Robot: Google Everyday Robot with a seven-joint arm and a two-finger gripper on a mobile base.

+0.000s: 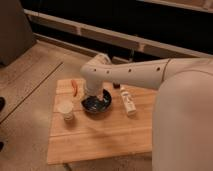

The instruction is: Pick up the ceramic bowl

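Observation:
The ceramic bowl [97, 104] is round, shallow and glossy dark, with pale glints inside. It sits on the wooden table [100, 135] near its middle back. My gripper [93, 93] hangs from the white arm [135, 75] and reaches down towards the bowl, partly covering it. A small white cup [66, 110] stands to the bowl's left. A slim white bottle [128, 101] lies to its right.
An orange item [75, 86] lies at the table's back left. A dark small thing [116, 86] shows behind the arm. The robot's white body [182, 130] fills the right side. Speckled floor [25, 75] surrounds the table; a dark wall with rails runs behind.

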